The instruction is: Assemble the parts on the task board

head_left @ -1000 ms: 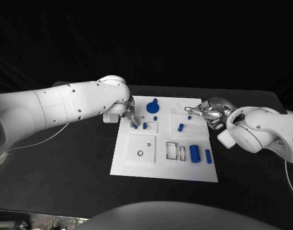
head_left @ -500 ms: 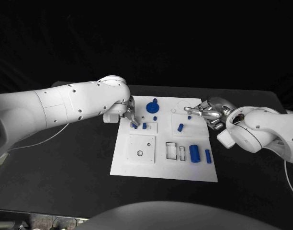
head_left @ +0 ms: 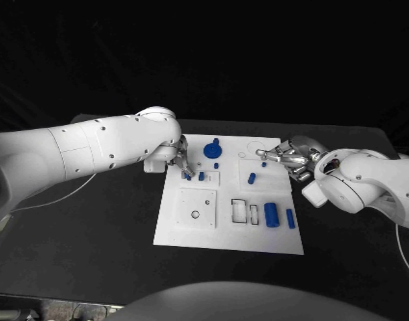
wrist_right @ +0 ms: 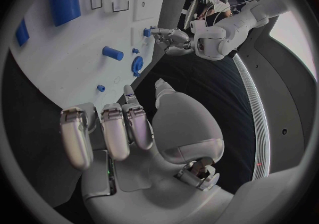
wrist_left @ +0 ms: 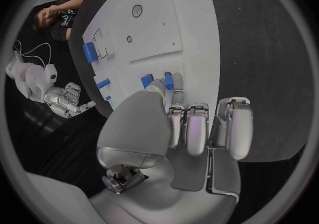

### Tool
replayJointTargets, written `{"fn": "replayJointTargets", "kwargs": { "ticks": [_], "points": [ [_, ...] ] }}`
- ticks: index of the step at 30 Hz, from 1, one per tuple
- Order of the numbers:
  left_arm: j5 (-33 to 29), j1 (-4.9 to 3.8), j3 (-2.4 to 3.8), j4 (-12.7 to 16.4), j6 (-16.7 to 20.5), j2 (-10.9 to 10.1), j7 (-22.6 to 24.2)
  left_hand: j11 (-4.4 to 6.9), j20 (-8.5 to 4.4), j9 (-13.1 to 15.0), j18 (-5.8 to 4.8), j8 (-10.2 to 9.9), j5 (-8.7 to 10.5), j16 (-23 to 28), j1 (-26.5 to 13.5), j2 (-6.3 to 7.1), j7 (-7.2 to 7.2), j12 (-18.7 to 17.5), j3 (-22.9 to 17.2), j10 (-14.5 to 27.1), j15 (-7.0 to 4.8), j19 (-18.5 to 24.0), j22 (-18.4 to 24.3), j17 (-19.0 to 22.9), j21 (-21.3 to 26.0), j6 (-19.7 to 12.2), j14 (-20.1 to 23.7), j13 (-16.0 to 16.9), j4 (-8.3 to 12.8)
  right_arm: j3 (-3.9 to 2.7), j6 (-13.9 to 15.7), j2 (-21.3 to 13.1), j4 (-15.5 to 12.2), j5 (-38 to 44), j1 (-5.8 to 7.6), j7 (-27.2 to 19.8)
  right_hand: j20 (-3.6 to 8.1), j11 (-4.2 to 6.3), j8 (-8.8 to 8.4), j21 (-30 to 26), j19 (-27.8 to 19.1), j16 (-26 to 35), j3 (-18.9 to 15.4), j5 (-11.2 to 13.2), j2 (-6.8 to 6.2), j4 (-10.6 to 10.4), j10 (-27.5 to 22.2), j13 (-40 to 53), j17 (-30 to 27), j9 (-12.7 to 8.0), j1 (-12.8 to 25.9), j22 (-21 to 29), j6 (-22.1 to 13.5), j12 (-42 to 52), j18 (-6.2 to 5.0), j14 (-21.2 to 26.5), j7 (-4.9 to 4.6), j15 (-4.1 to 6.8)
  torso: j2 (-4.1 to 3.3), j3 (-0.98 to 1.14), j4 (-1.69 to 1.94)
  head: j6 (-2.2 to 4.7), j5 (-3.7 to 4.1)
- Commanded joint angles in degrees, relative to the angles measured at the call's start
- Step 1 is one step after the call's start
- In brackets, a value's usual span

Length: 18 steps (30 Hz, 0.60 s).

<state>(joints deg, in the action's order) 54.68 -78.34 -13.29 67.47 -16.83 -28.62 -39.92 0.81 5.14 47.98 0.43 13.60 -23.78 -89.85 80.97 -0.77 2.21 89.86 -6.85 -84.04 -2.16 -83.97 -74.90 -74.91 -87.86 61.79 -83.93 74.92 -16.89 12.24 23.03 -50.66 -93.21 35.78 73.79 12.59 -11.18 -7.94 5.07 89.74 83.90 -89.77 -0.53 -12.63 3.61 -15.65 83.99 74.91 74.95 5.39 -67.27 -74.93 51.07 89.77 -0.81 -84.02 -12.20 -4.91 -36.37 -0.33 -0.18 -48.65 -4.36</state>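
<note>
Task board: white rectangular plate (head_left: 232, 200) lying flat in the middle of the black bench (head_left: 89, 234), with square and slot-shaped outlined recesses.
Parts: small blue pieces on the board; a round knob-like piece (head_left: 212, 148) near the far edge, a short peg (head_left: 252, 178) mid-board, a thick cylinder (head_left: 272, 215) and a slimmer bar (head_left: 291, 218) side by side at the near right.
Left robot hand: at the board's far left corner (head_left: 178, 159), fingers pointing down; fingertips pinch a small blue part (wrist_left: 169, 81) right at the board, with another blue part (wrist_left: 147, 80) just beside it.
Right robot hand: at the board's far right edge (head_left: 289, 156), fingers loosely curled and apart, holding nothing; a tiny blue peg (head_left: 263, 164) lies near its fingertips.
</note>
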Motion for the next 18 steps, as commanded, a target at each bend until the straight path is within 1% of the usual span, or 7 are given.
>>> {"fn": "replayJointTargets", "kwargs": {
  "ticks": [1,3,6,9,13,16,18],
  "points": [
    [0.0,0.13,-0.07,0.0,-1.2,0.1,-2.2,0.24,-0.40,0.0,0.39,0.1,-0.02,-0.1,0.0,-0.35,-0.20,0.1,-0.7,-6.0,-0.31,-2.8,-14.0,-15.1,0.2,0.2,-6.1,15.1,0.2,0.00,-0.6,0.1,0.0,0.3,-0.03,-0.2,-0.36,-0.51,0.31,0.3,6.1,-0.2,-0.2,-0.3,0.75,0.1,6.0,15.1,15.1,0.1,0.0,-15.1,-0.4,0.2,0.81,-6.0,-0.08,-0.45,-0.03,-0.05,-0.06,-0.07,-0.08],
    [-0.1,0.14,-0.07,0.1,-1.2,0.2,-2.2,0.24,-0.40,0.0,0.39,0.1,-0.02,-0.1,0.0,-0.35,-0.20,0.1,-0.7,-6.0,-0.31,-2.8,-14.0,-15.1,0.2,0.2,-6.1,15.1,0.2,0.00,-0.5,0.0,-0.1,0.3,-0.03,-0.2,-0.36,-0.51,0.31,0.3,6.1,-0.2,-0.2,-0.3,0.75,0.1,6.0,15.1,15.1,0.1,0.0,-15.1,-0.4,0.2,0.81,-6.0,-0.08,-0.45,-0.03,-0.08,-0.04,-0.11,-0.05],
    [-0.1,0.15,-0.08,0.1,-1.3,0.2,-2.3,0.24,-0.40,0.0,0.39,0.1,-0.02,-0.1,0.0,-0.35,-0.20,0.1,-0.7,-6.0,-0.31,-2.8,-14.0,-15.1,0.2,0.2,-6.1,15.1,0.2,0.00,-0.5,0.0,0.0,0.3,-0.03,-0.2,-0.36,-0.51,0.31,0.3,6.1,-0.2,-0.2,-0.3,0.75,0.1,6.0,15.1,15.1,0.1,0.0,-15.1,-0.4,0.2,0.81,-6.0,-0.08,-0.45,-0.05,-0.07,0.05,-0.09,-0.05],
    [-0.1,0.16,-0.08,0.0,-1.3,0.3,-2.4,0.23,-0.40,0.0,0.39,0.1,0.02,-0.1,0.0,-0.35,-0.19,0.1,-0.7,-6.0,-0.30,-2.8,-14.0,-15.1,0.2,0.1,-6.1,15.1,0.2,0.00,-0.5,0.0,0.0,0.3,-0.03,-0.2,-0.36,-0.51,0.31,0.3,6.1,-0.2,-0.2,-0.3,0.75,0.1,6.0,15.1,15.1,0.1,0.0,-15.1,-0.4,0.2,0.81,-6.0,-0.08,-0.45,0.02,-0.02,-0.04,-0.13,-0.13],
    [-0.1,0.17,-0.08,-0.2,-1.3,0.2,-2.5,0.22,-0.40,0.0,0.39,0.1,0.03,-0.1,0.0,-0.35,-0.18,0.1,-0.7,-6.0,-0.30,-2.8,-14.0,-15.1,0.2,0.1,-6.1,15.1,0.2,0.00,-0.6,0.1,0.0,0.2,-0.03,-0.3,-0.36,-0.51,0.31,0.3,6.1,-0.2,-0.2,-0.3,0.75,0.1,6.0,15.1,15.1,0.1,0.0,-15.1,-0.4,0.2,0.81,-6.0,-0.08,-0.45,0.00,0.01,-0.05,-0.08,-0.09],
    [-0.1,0.18,-0.09,-0.3,-1.3,0.2,-2.5,0.22,-0.40,0.0,0.39,0.1,0.03,-0.1,0.0,-0.35,-0.18,0.1,-0.7,-6.0,-0.30,-2.8,-14.0,-15.1,0.2,0.1,-6.1,15.1,0.2,0.00,-0.6,0.2,0.0,0.2,-0.03,-0.3,-0.36,-0.51,0.31,0.3,6.1,-0.2,-0.2,-0.3,0.75,0.1,6.0,15.1,15.1,0.1,0.0,-15.1,-0.4,0.2,0.81,-6.0,-0.08,-0.45,0.03,-0.01,-0.04,-0.06,-0.05],
    [-0.1,0.20,-0.09,-0.4,-1.4,0.2,-2.6,0.14,-0.38,0.0,0.43,0.0,0.24,-0.1,-0.2,-0.17,-0.09,0.1,-0.8,-6.0,-0.25,-2.7,-14.0,-15.1,0.3,-0.1,-6.1,15.1,0.1,0.00,-0.6,0.2,0.0,0.2,-0.03,-0.3,-0.36,-0.51,0.31,0.3,6.1,-0.2,-0.2,-0.3,0.75,0.1,6.0,15.1,15.1,0.1,0.0,-15.1,-0.4,0.2,0.81,-6.0,-0.08,-0.45,0.00,-0.01,-0.02,-0.03,-0.03]
  ]
}}
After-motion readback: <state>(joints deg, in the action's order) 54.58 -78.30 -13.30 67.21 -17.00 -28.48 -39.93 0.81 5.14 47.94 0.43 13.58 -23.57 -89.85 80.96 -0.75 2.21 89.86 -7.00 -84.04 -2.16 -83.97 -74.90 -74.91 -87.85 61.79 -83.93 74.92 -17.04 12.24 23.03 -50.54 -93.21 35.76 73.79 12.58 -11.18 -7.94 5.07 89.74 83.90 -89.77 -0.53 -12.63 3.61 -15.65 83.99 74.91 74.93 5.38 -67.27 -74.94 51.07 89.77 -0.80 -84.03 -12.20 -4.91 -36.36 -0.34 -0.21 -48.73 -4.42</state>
